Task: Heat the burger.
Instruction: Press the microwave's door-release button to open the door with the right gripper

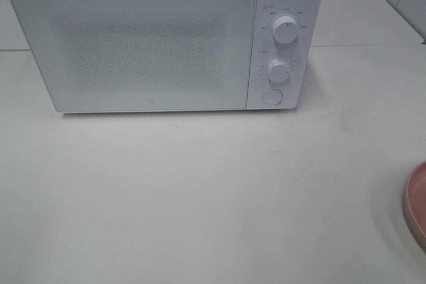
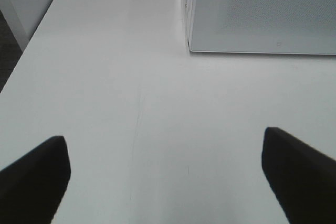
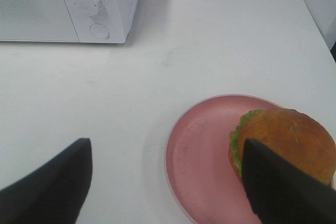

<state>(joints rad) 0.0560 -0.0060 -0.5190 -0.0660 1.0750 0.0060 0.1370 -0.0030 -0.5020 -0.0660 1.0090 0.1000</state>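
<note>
Two arms, neither visible in the exterior high view: the microwave (image 1: 146, 44) sits along the bench's (image 1: 200, 197) back edge with its door (image 1: 133, 38) shut. Only a sliver of the pink plate (image 1: 418, 204) shows toward the bench's right side, cut off by the frame. Risk: nothing goes in until that door opens, and a sloppy poke at the round button (image 1: 271, 96) could shove the oven instead of releasing the door. Left wrist view: the left gripper (image 2: 164, 140) is released, jaws wide with nothing between them, bare bench below and the oven's front corner ahead. Right wrist view: the right gripper (image 3: 167, 145) is also spread and empty, and hovers by the plate. The burger (image 3: 286, 137) sits off-centre on the plate, close to its rim and partly behind one finger. Risk: the glossy domed bun may slip, a hard pinch may shear the layers apart, and a stray nudge could slide the plate toward the bench's right edge.
</note>
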